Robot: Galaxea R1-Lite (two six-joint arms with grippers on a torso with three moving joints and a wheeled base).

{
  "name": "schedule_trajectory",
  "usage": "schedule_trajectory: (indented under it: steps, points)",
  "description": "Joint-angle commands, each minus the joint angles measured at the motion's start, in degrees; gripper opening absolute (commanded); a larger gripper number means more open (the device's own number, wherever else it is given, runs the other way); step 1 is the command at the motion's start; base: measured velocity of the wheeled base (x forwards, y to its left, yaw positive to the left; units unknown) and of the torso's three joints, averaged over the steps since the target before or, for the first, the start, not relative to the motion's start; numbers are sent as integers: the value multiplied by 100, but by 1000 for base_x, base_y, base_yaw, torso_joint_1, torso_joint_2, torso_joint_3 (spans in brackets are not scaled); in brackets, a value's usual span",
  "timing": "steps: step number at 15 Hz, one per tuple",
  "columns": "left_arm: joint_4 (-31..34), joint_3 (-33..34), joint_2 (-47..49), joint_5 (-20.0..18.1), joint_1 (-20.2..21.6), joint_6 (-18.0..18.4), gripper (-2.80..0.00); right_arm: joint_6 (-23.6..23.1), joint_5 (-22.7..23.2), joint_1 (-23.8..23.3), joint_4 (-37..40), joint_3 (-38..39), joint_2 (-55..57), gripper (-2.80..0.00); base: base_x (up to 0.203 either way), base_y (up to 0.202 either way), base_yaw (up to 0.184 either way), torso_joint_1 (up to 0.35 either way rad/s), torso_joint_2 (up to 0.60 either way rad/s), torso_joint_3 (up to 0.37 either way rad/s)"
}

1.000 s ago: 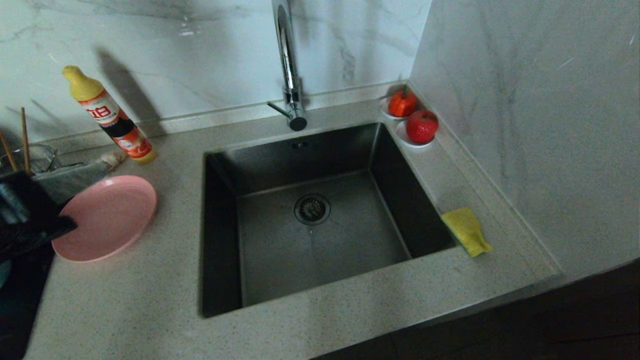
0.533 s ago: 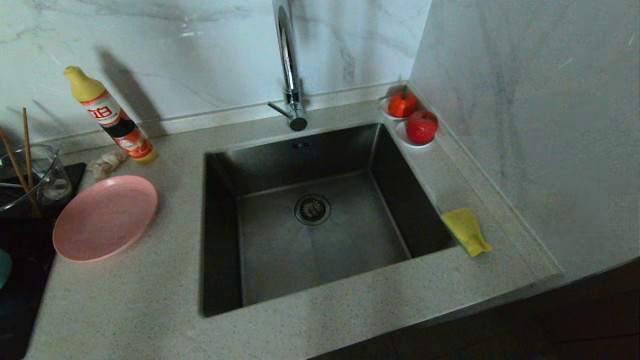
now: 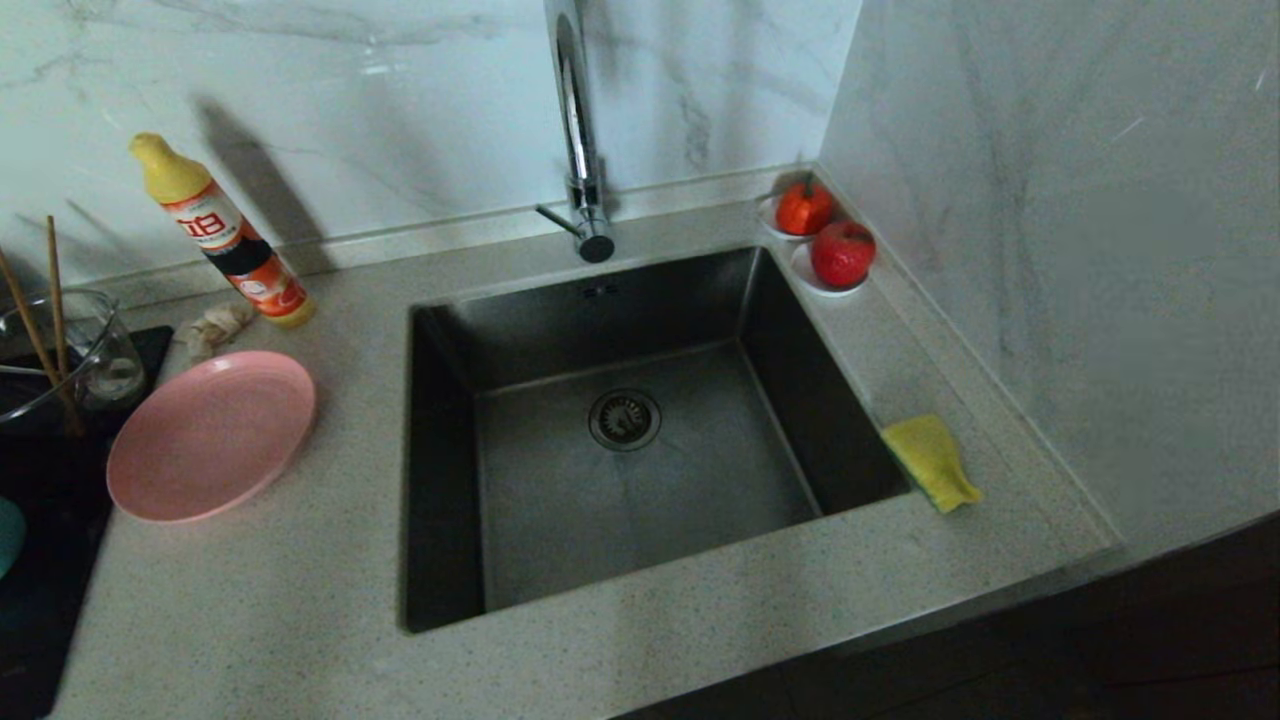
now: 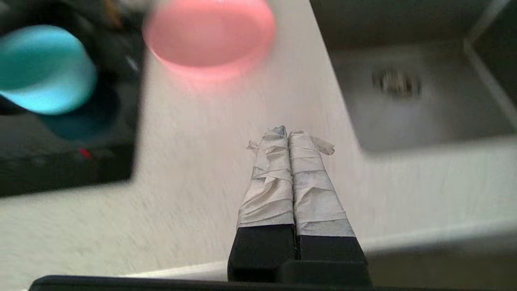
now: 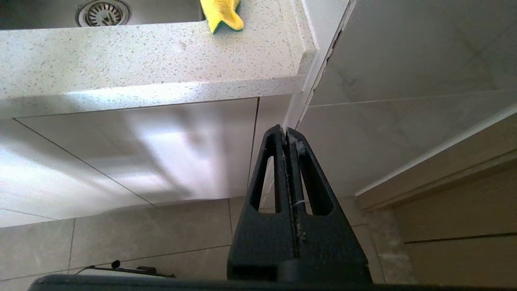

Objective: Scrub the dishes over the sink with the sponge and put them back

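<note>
Two dishes are your concern, and both look put back: the pink plate (image 3: 211, 434) lies flat on the desk (image 3: 300, 620) at the left of the head view, and only a sliver of the teal bowl (image 3: 8, 535) shows at that view's far left edge. The sponge (image 3: 932, 462) sits at the right, on the desk's strip beside the sink (image 3: 640, 480), whose basin holds nothing. Judging by this layout, either the scrubbing is finished or none of it has begun; you cannot tell which from here. Neither arm appears in the head view. Your left wrist view fills that gap: the left hand (image 4: 287, 131) is clenched on nothing, hovering over bare desk, with the plate at upper centre and the whole bowl (image 4: 42, 68) at upper left on a dark mat. Your right wrist view shows the right hand (image 5: 286, 130) clenched and empty, parked in front of the desk's edge facing the cabinet front, the sponge at its upper centre.
</note>
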Motion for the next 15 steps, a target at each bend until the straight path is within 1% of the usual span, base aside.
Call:
schedule_trajectory:
  steps: [1,2,3,5,8,10,12,15]
  points:
    - [-55,546,-211,-464,9,263,-280,-3,3,0,0,0,6,-280,0,0,0,0,0,0]
    - [-92,656,-212,-754,9,508,-280,-10,3,0,0,0,8,-280,0,0,0,0,0,0]
    - [-113,663,-212,-794,9,572,-280,-48,3,0,9,0,8,-280,0,0,0,0,0,0]
    - [-110,663,-209,-786,9,516,-280,-54,3,0,9,0,8,-280,0,0,0,0,0,0]
    - [-131,672,-214,-656,9,243,-280,8,-16,0,2,0,8,-280,0,0,0,0,0,0]
    - [-131,672,-214,-644,9,235,-280,-20,-49,0,52,-20,8,-280,0,0,0,0,0,0]
    - [-131,672,-214,-644,9,235,-280,129,-50,0,0,0,8,-280,0,0,0,0,0,0]
    - [-131,672,-214,-644,9,235,-280,166,-50,0,-9,0,8,-280,0,0,0,0,0,0]
